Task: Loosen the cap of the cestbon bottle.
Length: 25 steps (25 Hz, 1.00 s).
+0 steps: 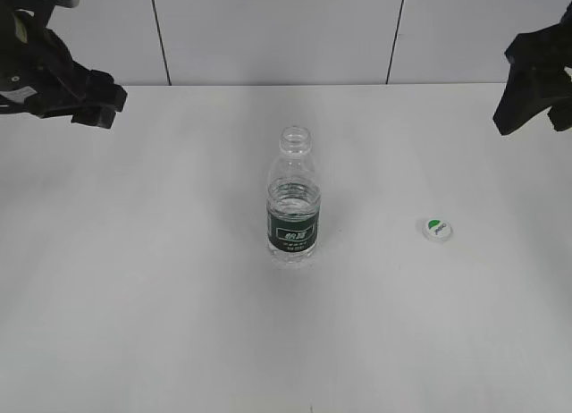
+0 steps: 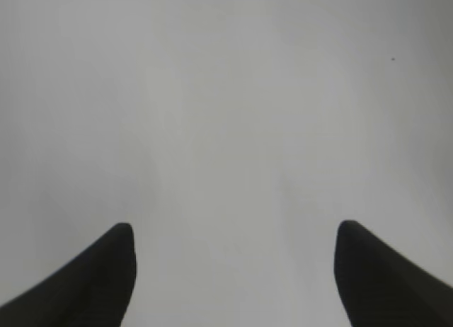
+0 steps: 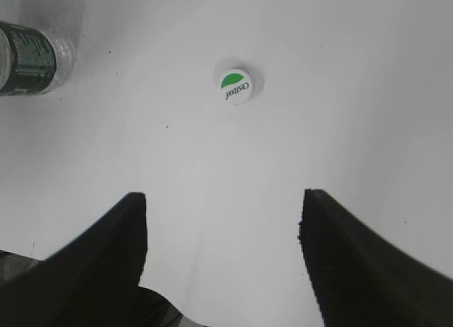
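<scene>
The cestbon bottle point(image 1: 293, 203) stands upright in the middle of the white table, its neck bare and open. Its green label also shows at the top left of the right wrist view point(image 3: 28, 58). The cap point(image 1: 436, 229) lies on the table to the bottle's right, green patch up, and it also shows in the right wrist view point(image 3: 236, 86). My left gripper point(image 1: 94, 100) is raised at the far left, open and empty point(image 2: 233, 231). My right gripper point(image 1: 527, 109) is raised at the far right, open and empty point(image 3: 223, 199), above and behind the cap.
The white table point(image 1: 161, 306) runs back to a panelled white wall point(image 1: 268, 29). Nothing else stands on it.
</scene>
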Each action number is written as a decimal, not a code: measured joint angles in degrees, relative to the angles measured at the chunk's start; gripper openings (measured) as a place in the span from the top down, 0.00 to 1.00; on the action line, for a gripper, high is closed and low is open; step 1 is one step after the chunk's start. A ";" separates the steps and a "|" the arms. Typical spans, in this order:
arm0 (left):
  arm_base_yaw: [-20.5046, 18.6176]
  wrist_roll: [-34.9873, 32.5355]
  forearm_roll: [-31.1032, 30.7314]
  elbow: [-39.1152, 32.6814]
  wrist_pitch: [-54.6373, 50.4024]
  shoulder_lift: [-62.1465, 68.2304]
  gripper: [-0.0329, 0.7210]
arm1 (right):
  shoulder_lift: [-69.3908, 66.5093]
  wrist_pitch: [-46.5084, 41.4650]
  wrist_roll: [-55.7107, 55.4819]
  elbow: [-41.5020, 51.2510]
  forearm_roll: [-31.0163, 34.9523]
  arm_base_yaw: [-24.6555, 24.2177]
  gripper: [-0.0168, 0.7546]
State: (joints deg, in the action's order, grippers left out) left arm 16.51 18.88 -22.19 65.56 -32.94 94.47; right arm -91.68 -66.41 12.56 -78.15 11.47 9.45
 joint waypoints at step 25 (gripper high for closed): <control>-16.51 -13.22 15.32 11.42 -36.74 1.34 0.27 | 3.56 -3.21 -12.07 0.14 -8.46 0.00 0.31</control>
State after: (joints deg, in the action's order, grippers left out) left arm 0.00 5.65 -6.87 76.98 -69.68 95.81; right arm -88.12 -69.62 0.49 -78.01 3.02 9.45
